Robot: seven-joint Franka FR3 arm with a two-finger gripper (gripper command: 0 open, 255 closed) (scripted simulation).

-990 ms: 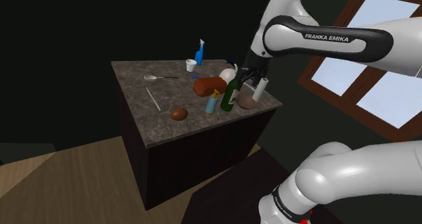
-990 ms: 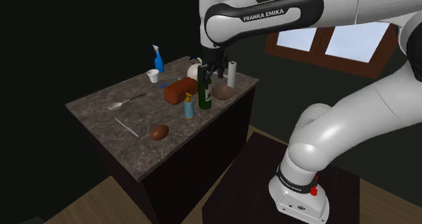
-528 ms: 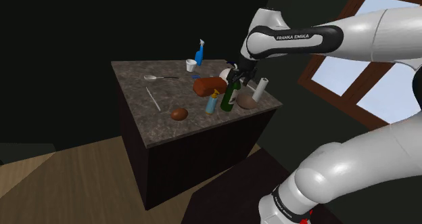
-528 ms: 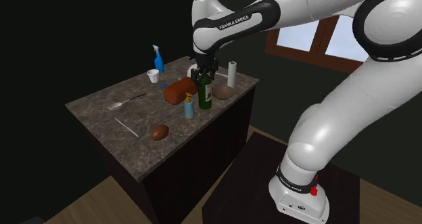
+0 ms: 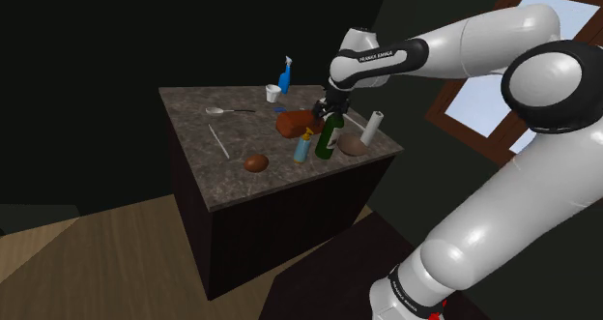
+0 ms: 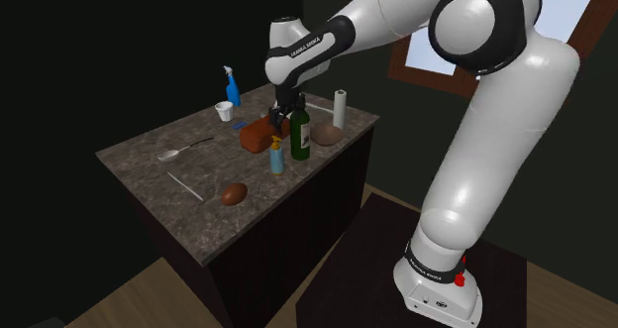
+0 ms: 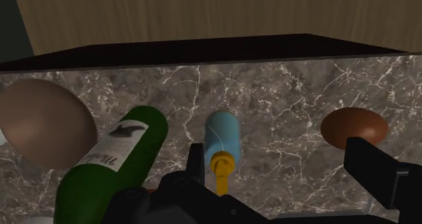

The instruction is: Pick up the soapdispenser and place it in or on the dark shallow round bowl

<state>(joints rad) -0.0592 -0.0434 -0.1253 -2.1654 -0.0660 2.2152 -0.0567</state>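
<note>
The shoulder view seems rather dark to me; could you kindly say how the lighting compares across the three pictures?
Shoulder view: dim room, the window brightest, the counter moderately lit. Second exterior view: equally dim, the white arm stands out brightly. Wrist view: evenly lit, the soap dispenser shows no glare.

Counter [image 5: 198, 134]: dark-sided block, veined stone top.
Floor [image 5: 106, 270]: wooden boards, dimly lit, below the counter's near corner.
Window [image 5: 475, 103]: brown frame, pale panes, beyond the counter's edge, shoulder view's right.
Walls [image 5: 87, 57]: dark, shadowed.
</note>
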